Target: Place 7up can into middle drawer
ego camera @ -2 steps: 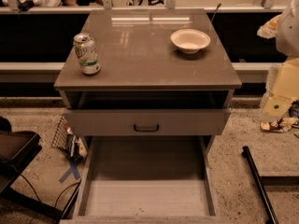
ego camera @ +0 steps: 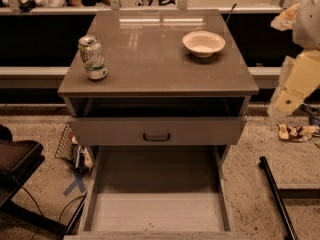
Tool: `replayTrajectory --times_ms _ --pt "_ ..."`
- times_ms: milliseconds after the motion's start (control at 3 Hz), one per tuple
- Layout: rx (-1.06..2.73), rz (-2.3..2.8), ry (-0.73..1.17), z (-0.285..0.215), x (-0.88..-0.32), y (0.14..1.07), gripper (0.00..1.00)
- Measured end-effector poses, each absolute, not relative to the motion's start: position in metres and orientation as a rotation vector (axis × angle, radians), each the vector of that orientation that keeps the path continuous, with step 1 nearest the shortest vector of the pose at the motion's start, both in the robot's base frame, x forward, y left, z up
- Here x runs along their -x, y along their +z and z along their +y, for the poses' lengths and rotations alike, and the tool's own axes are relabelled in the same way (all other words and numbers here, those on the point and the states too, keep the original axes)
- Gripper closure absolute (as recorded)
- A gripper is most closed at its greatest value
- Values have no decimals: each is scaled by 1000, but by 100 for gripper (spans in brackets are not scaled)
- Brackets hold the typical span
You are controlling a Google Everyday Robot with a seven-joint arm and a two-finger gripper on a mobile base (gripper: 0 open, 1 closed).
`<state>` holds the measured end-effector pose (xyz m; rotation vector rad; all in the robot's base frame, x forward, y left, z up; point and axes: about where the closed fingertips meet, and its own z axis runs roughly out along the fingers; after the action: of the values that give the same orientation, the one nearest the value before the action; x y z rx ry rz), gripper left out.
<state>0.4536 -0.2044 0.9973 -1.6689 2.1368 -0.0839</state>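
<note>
Only the cream-coloured gripper [ego camera: 292,86] at 3 o'clock has edged upward; it is spread wide open. The silver-topped green-and-white 7up can [ego camera: 93,57] stands upright on the grey-brown cabinet top [ego camera: 150,69] at 10 o'clock. The wide shallow grey middle drawer [ego camera: 155,211] lies open at 6 o'clock.

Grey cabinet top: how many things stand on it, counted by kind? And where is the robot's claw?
Cans: 1, the small silver-topped green and white soda can, on the left side.
Bowls: 1, the round white bowl, at the right rear.
Total: 2.
The cream claw hangs at the picture's right edge, beside the grey cabinet, apart from both.
</note>
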Motion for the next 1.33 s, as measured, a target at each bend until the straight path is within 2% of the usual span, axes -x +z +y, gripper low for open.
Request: replayTrajectory --times_ms 667,1333 --pt "1453 1811 247 -145 -544 1007 0" --pt "1115 1437 577 -63 -600 1030 0"
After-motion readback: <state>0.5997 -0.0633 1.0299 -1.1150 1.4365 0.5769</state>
